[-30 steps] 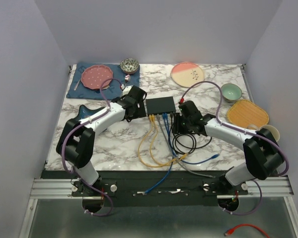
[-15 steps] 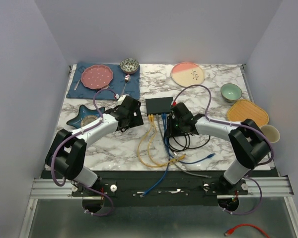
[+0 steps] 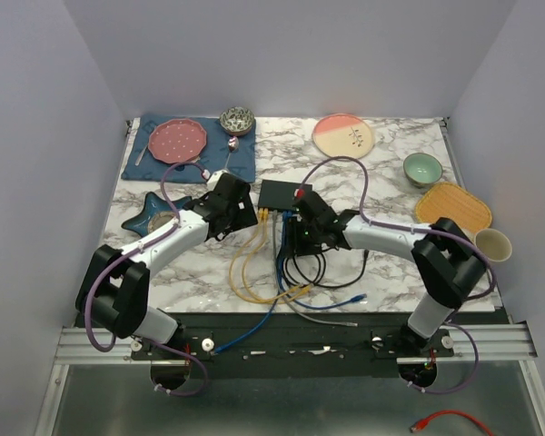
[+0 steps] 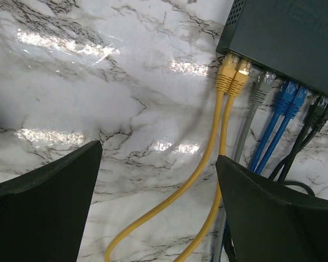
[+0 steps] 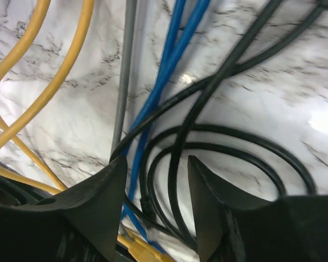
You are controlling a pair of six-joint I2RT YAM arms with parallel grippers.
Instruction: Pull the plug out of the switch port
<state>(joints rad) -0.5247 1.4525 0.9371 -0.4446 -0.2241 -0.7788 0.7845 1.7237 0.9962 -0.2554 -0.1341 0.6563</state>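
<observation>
The left pincer [image 4: 156, 158] stood wide and empty, near the yellow plugs [image 4: 233, 73] seated in the switch [image 4: 287, 38] mid-surface [image 4: 71, 82]. The right pincer [image 5: 157, 164] hung part-open, gripping nothing, over black cables [image 5: 208, 103]. This looked like the approach; next, a plug needed gripping and pulling nearward.

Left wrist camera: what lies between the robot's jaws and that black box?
In the left wrist view, mostly bare marble table. Two yellow cables, plugged into the switch, trail down between the left gripper's open jaws.

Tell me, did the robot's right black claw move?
Yes. The right black two-finger gripper slid left, away from the small green ceramic bowl, along the flat matte-black switch box.
</observation>
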